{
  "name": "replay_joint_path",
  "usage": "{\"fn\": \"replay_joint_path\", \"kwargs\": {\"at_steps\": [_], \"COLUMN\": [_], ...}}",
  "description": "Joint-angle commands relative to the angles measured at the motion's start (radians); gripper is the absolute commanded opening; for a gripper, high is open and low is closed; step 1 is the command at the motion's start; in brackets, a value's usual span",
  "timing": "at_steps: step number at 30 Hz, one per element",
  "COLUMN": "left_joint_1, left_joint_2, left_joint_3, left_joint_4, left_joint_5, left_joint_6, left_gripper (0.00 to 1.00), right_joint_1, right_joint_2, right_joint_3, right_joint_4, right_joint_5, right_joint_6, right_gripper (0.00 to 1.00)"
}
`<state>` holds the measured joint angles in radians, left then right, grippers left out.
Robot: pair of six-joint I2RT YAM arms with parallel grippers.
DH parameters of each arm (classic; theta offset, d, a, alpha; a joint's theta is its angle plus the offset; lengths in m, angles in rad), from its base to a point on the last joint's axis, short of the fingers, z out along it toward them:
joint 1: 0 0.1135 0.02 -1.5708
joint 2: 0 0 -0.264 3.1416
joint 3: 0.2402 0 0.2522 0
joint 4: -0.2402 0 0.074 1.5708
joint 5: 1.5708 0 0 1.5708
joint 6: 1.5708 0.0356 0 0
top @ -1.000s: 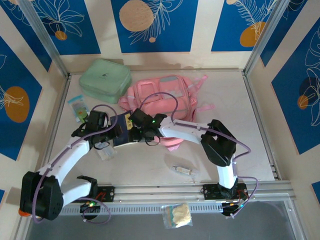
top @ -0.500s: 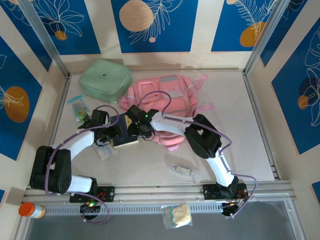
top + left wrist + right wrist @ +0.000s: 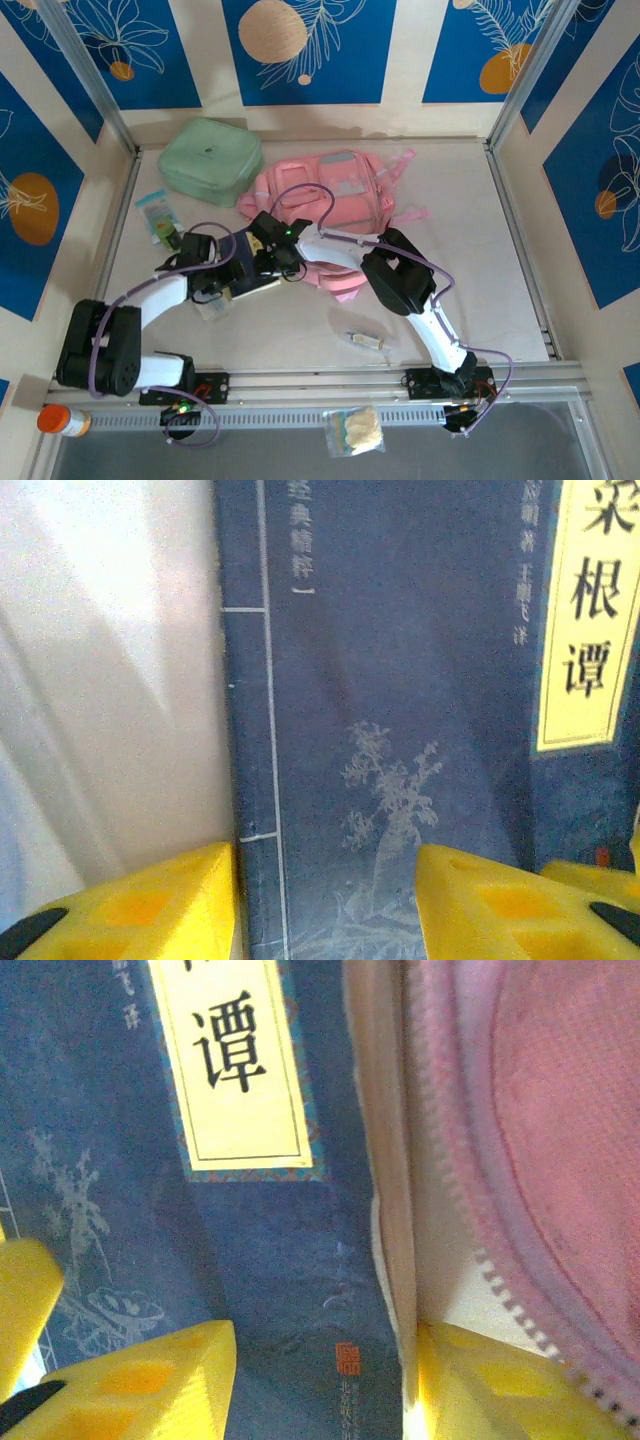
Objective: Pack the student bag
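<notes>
Left side first: the left gripper (image 3: 228, 283) hangs over the spine side of a dark blue book (image 3: 420, 660), which lies flat on the table (image 3: 480, 250). Its fingers (image 3: 130, 905) are about half open and grip nothing.

Centre: the right gripper (image 3: 266, 262) meets the same book from the opposite side. Its fingers (image 3: 140, 1375) are likewise parted and hold nothing. They straddle the book's page edge, one over the cover and the other past that edge on the bag's side.

Right: the student bag (image 3: 335, 195) lies flat on the table, to the right of both grippers and farther from the arm bases. In the right wrist view its zip (image 3: 455, 1175) runs alongside the book's long page edge, just beside it, with a pale strip between.

I judge the right arm the nearer to the bag. I cannot tell whether the zip stands open.
</notes>
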<state>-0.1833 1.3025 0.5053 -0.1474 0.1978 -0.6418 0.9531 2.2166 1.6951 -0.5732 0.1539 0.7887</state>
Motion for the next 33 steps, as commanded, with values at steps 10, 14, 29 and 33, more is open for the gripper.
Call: {"fn": "replay_joint_path", "kwargs": {"at_steps": [10,14,29,33], "left_joint_1": [-0.121,-0.121,-0.122,-0.123], "left_joint_2": [-0.369,-0.438,-0.363,-0.343], "left_joint_3": [-0.166,-0.177,-0.195,-0.198], "left_joint_4": [-0.253,-0.329,-0.128,-0.12], "left_joint_5": [-0.019,-0.074,0.036,0.044], "left_joint_6": [-0.123,-0.12,-0.158,-0.156], "left_gripper": [0.49,0.49,0.49,0.49], "right_joint_1": [0.117,0.134,0.053,0.053], "right_joint_2": [-0.229,-0.301,-0.16,-0.123], "right_joint_3": [-0.306,-0.408,-0.213,-0.178], "right_joint_4": [0.027,0.068,0.0,-0.02], "right_joint_5": [-0.035,-0.073,-0.039,-0.015], "right_joint_6": [0.046,0.103,0.023,0.017], "right_gripper": [0.47,0.49,0.53,0.54]}}
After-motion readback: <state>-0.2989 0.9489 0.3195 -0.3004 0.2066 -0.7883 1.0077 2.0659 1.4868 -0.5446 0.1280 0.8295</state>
